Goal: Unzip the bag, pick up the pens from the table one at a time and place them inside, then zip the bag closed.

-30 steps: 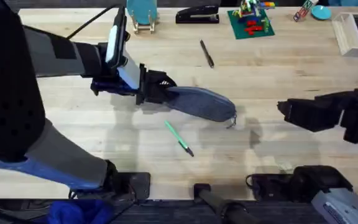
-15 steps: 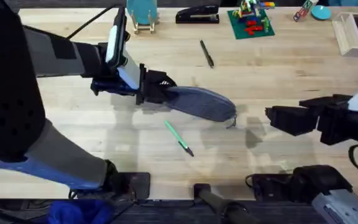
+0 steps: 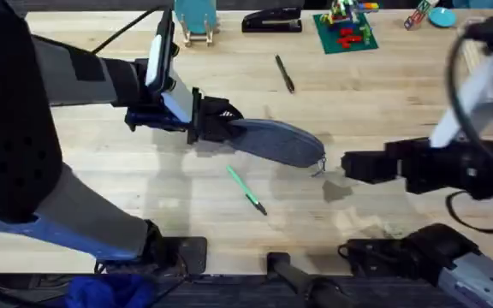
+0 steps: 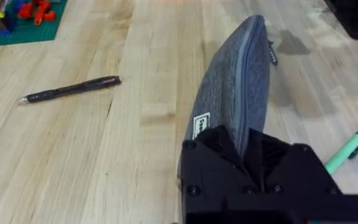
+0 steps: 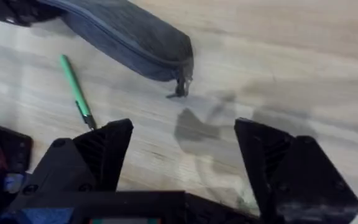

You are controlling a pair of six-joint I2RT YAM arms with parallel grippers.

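The blue-grey bag [image 3: 279,142] is held zipped shut above the table [image 3: 383,94], slanting from upper left to lower right. My left gripper [image 3: 221,121] is shut on its left end; the left wrist view shows the bag [image 4: 236,78] pinched in that gripper [image 4: 247,144]. The zipper pull tab [image 3: 318,168] hangs at the bag's right end. My right gripper [image 3: 347,165] hovers open just right of the tab, and in its wrist view the tab [image 5: 180,88] lies ahead of the spread gripper [image 5: 185,146]. The green pen [image 3: 246,190] lies in front of the bag. The black pen [image 3: 285,73] lies behind it.
Along the table's far edge stand a black stapler [image 3: 272,19], a green plate with toy bricks [image 3: 346,30], a teal holder [image 3: 195,17] and a white tray [image 3: 484,44]. The green pen lies between the bag and the front edge.
My right arm has swung left across the table, bringing its gripper close to the bag's zipper end. The left gripper, bag and pens have stayed put.
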